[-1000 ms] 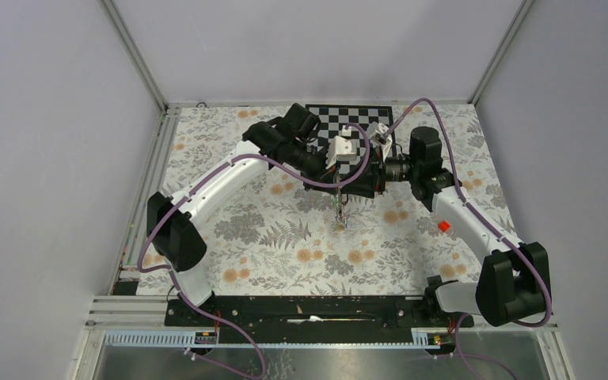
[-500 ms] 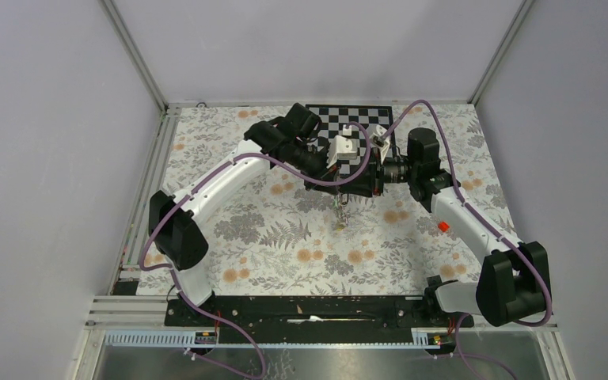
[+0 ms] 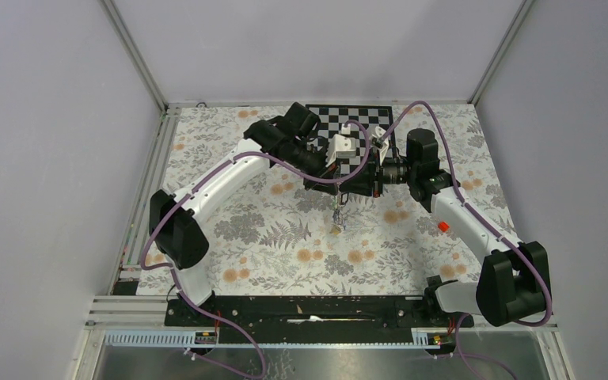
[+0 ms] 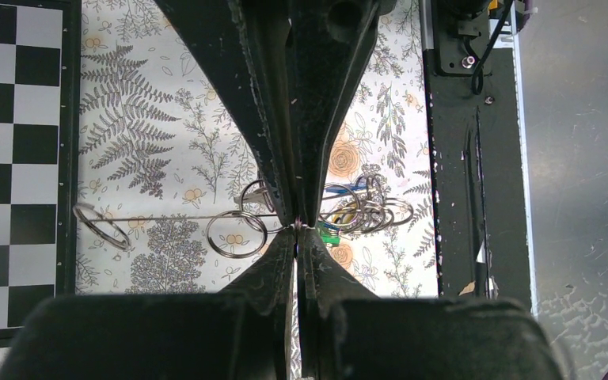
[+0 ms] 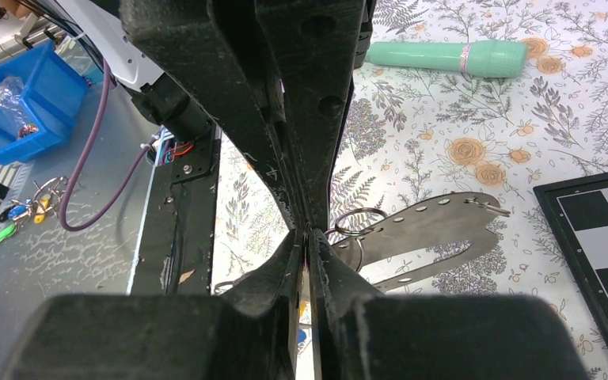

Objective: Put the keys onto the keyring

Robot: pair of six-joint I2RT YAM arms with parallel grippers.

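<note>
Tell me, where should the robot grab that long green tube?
Probably the mint-green tube is best taken around its slim middle, from straight above: it lies flat on its side, long and round, so the grip goes across its narrow width.

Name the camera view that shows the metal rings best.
The left wrist view: several metal rings show whole and sharp either side of the shut left gripper, with blue and green key heads among them. The right wrist view shows two rings beside its fingers; the top view, only a tiny dangling glint.
</note>
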